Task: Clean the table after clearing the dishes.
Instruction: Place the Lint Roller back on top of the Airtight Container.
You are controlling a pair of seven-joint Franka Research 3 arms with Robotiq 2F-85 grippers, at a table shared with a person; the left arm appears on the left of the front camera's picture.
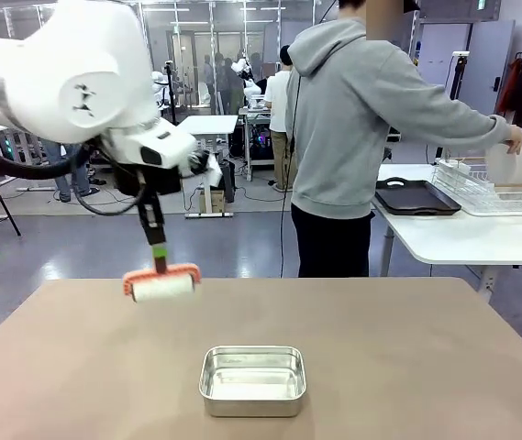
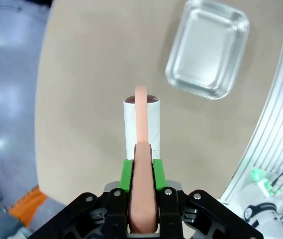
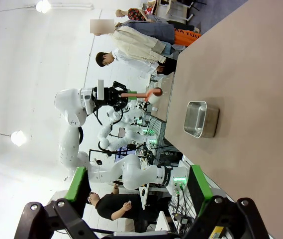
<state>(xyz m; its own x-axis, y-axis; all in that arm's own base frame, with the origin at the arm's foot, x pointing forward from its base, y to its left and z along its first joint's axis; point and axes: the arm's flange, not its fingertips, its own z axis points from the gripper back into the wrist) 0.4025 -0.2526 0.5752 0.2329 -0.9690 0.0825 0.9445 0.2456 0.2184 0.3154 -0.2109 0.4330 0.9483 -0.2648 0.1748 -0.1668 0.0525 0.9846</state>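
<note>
Left jaws clamping lint roller (image 1: 161, 284), steel pan (image 1: 252, 379) on table

pans (image 1: 252, 379): 1 | lint rollers (image 1: 161, 284): 1 | tables (image 1: 426, 348): 1

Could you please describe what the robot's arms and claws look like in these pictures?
The left arm is glossy white with rounded joints and a black cable looping beneath. Its left claw is black with bright green pads and silver screws. The right claw matches: black linkages and green pads.
</note>
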